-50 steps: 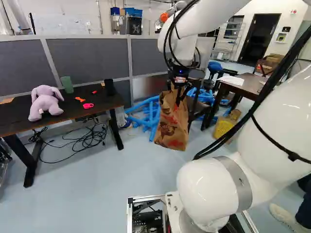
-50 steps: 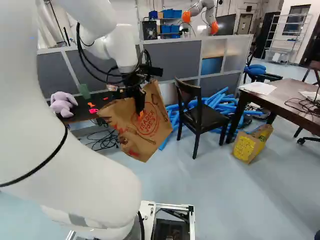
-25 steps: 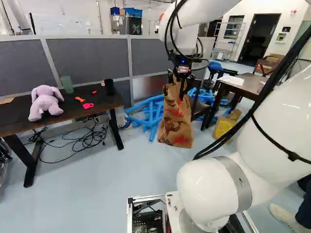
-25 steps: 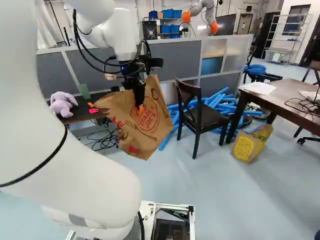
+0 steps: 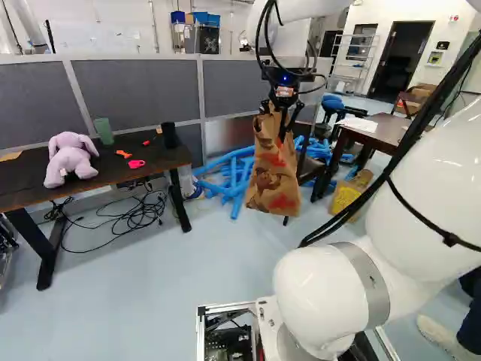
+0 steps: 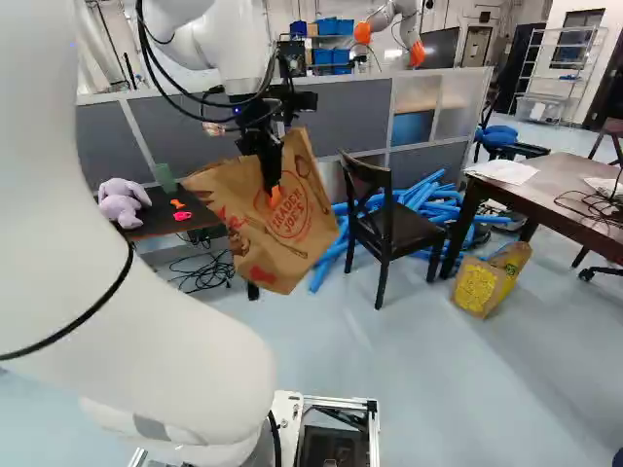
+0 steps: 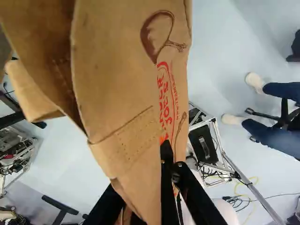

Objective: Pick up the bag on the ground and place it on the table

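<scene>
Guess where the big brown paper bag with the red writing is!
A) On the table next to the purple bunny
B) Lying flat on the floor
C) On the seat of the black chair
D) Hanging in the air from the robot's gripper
D: the brown paper bag hangs from the gripper, its bottom up above the floor.

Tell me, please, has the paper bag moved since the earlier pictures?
Yes: in the right base view, the paper bag has risen with the claw against the dark chair.
</scene>
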